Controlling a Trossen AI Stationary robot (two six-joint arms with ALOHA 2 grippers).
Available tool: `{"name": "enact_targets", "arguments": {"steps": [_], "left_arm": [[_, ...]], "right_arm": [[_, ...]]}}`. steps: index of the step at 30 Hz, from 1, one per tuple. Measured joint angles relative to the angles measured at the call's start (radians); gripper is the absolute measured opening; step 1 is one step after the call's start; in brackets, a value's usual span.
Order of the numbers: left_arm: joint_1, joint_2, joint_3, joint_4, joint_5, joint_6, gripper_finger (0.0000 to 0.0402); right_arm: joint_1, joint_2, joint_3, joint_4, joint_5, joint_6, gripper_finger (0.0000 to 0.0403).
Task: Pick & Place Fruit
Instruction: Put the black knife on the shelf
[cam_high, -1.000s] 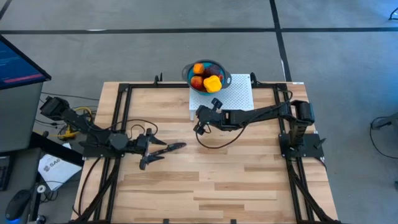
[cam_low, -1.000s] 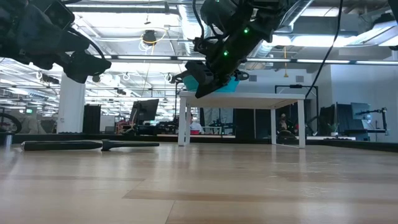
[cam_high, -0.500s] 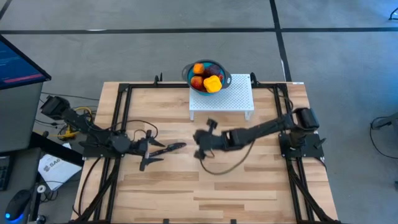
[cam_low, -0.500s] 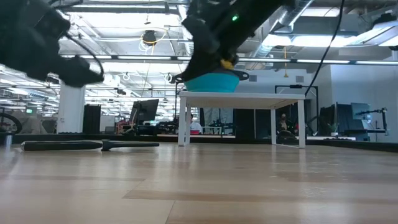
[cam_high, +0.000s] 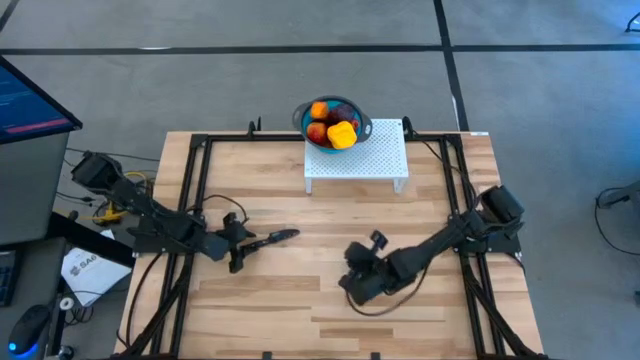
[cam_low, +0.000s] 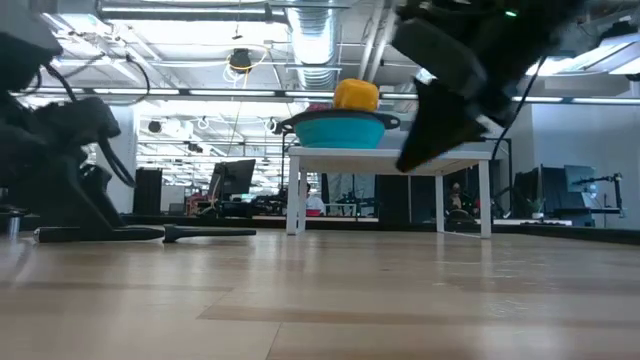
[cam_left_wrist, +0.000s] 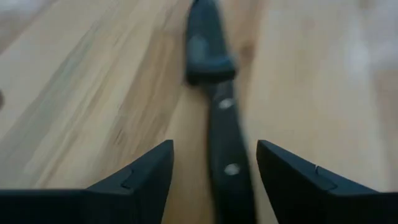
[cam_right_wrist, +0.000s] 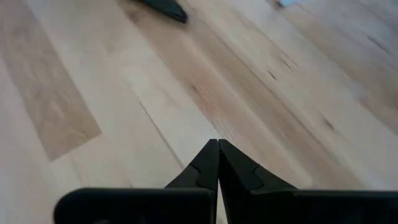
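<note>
The toy fruits lie piled in the blue bowl (cam_high: 333, 122): an orange one (cam_high: 318, 109), a red one (cam_high: 317, 131), a dark one (cam_high: 344, 112) and the blocky yellow one (cam_high: 342, 135), which sticks up above the rim in the low view (cam_low: 356, 94). The bowl (cam_low: 340, 129) stands on a white perforated stand (cam_high: 372, 158). My left gripper (cam_high: 243, 245) is open and low at the table, its fingers on either side of the black knife's handle (cam_left_wrist: 225, 155) without touching it. My right gripper (cam_high: 352, 287) is shut and empty above bare wood near the table's middle front; its closed tips show in its wrist view (cam_right_wrist: 217, 147).
The slim black knife (cam_high: 268, 239) lies flat on the wood left of centre, its tip toward the table's right; it also shows in the low view (cam_low: 140, 233). Black frame rails (cam_high: 196, 180) run along the table's left and right sides. A loose cable (cam_high: 385, 300) trails under the right arm.
My right gripper has swung from beside the white stand toward the table's near edge and a little right, staying shut and empty. My left gripper has come down to table level around the knife's handle. The bowl, fruits and knife have kept still.
</note>
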Motion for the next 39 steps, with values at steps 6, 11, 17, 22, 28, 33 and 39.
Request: {"name": "enact_targets", "arguments": {"steps": [6,11,17,22,28,33,39], "left_arm": [[0.012,0.114,0.002,0.064,-0.027,-0.067,0.0177],[0.014,0.138,0.003,0.080,-0.035,-0.069,0.0097],[0.011,0.137,0.063,0.162,0.040,-0.019,0.0090],[0.078,0.201,0.236,0.171,0.069,0.131,0.0090],[0.275,0.401,0.507,0.176,0.219,0.278,0.0090],[0.376,0.602,0.782,0.174,0.297,0.435,0.0090],[0.441,0.743,1.078,0.084,0.195,0.573,0.0101]], "right_arm": [[0.079,0.000,-0.070,-0.012,0.084,0.211,0.0001],[0.170,0.000,-0.080,-0.164,0.208,0.420,0.0001],[0.322,0.005,-0.081,-0.449,0.268,0.856,0.0001],[0.404,0.009,-0.124,-0.475,0.332,1.048,0.0001],[0.413,0.009,-0.172,-0.430,0.352,1.113,0.0001],[0.405,0.009,-0.176,-0.400,0.358,1.101,0.0001],[0.405,0.009,-0.176,-0.363,0.383,1.098,0.0001]]}}
